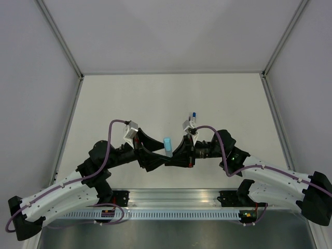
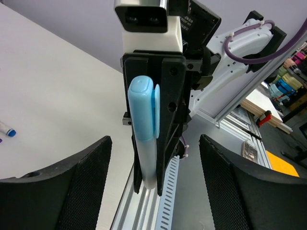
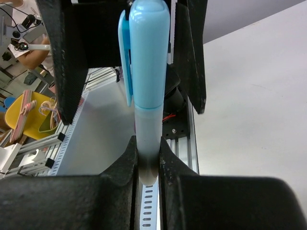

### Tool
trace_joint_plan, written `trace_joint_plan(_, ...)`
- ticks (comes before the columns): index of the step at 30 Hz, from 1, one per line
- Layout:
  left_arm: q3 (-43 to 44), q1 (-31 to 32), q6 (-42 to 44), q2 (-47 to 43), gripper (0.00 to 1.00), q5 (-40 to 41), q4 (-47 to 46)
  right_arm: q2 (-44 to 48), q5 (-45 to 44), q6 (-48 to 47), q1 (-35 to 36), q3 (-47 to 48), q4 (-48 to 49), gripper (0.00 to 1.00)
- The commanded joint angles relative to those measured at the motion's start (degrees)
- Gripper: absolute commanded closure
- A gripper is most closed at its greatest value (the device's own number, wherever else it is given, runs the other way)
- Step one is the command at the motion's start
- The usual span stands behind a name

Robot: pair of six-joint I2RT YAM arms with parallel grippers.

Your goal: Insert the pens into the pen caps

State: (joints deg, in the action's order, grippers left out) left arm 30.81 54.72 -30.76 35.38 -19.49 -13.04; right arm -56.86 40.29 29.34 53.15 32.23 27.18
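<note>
A pen with a pale barrel wearing a light-blue pen cap stands between the two grippers above the table's near middle. My right gripper is shut on the lower end of the barrel. My left gripper is open, its fingers spread wide on either side of the cap and not touching it. A second pen, white with a blue tip, lies loose on the table beyond the right wrist.
An aluminium rail with a slotted cable duct runs along the near edge under the grippers. White enclosure walls with metal posts bound the table on three sides. The arm bases sit on the rail, left and right of its middle.
</note>
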Motion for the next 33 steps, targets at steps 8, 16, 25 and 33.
trace_joint_plan(8, 7.51, 0.12, 3.69, 0.3, 0.18, 6.21, 6.62, -0.97, 4.35, -0.95, 1.17, 2.14, 1.65, 1.0)
trace_joint_plan(16, 10.94, 0.12, 3.43, 3.12, 0.21, 7.97, 6.8, -1.32, 4.44, -1.57, 2.14, 2.58, 0.77, 1.0)
trace_joint_plan(25, 7.7, 0.12, 0.71, 3.73, 0.47, 5.69, 3.73, -1.15, 4.71, -2.1, 2.31, 2.84, 0.77, 1.0)
trace_joint_plan(33, 1.98, 0.12, -3.42, 5.76, 0.98, -5.73, -5.05, 2.89, -3.26, -5.6, 2.31, 3.63, -0.37, 1.0)
